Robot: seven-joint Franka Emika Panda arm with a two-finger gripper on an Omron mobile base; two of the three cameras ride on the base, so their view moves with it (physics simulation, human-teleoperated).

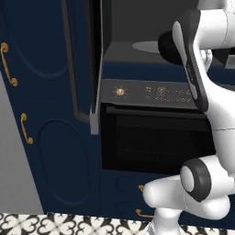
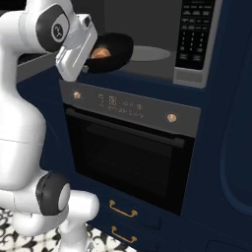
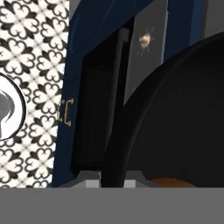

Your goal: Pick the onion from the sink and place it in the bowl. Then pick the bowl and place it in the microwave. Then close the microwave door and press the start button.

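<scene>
My gripper [image 2: 92, 53] is shut on the rim of the shallow black bowl [image 2: 115, 48] and holds it tilted in the air at the mouth of the microwave [image 2: 142, 24]. The pale orange onion [image 2: 101, 52] lies inside the bowl. Beyond the bowl, the round grey turntable plate [image 2: 150, 53] lies in the dark cavity. The microwave door [image 1: 94, 69] stands swung open to the left, edge-on. From the left, the bowl [image 1: 167, 48] is partly hidden behind my forearm. In the hand view the bowl [image 3: 183, 109] looms large, with a sliver of onion [image 3: 173, 183] at the bottom.
The keypad [image 2: 194, 34] runs down the microwave's right side. Directly below sits the larger oven [image 2: 128, 152] with gold knobs [image 2: 171, 117] and a bar handle. Dark blue cabinets [image 1: 50, 137] with gold handles flank it. Patterned tile floor [image 3: 30, 43] lies below.
</scene>
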